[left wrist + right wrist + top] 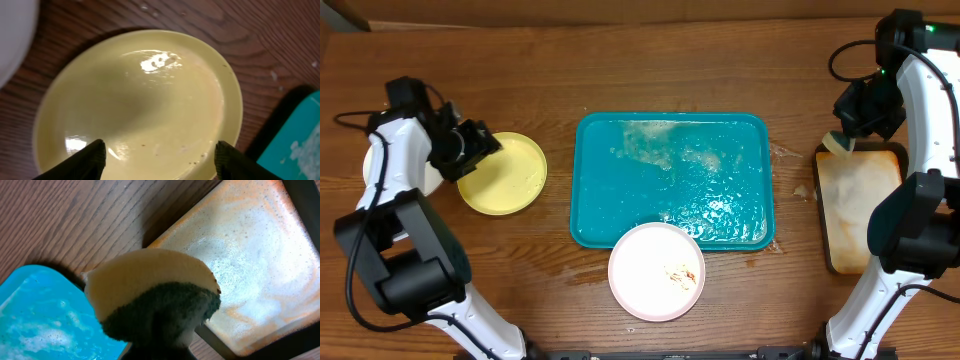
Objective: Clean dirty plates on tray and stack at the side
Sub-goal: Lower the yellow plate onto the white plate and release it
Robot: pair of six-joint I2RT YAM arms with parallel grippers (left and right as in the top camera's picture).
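Our left pincer (pixel 160 152) stands wide open, holding nothing, its tips spread over the yellow plate (pixel 140 100) right beneath it. Our right pincer (pixel 848 128) is clamped on the sponge (pixel 150 300), hanging between the teal tray (pixel 720 200) and the foamy tray (pixel 860 210). A smeared white plate (pixel 657 271) overlaps the teal tray's rim, well apart from both pincers.

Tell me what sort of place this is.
Probably a robot lab bench set up for dishwashing practice, not a real kitchen: robot arms at a wooden table, a wet teal tray, a foamy tray and a sponge.
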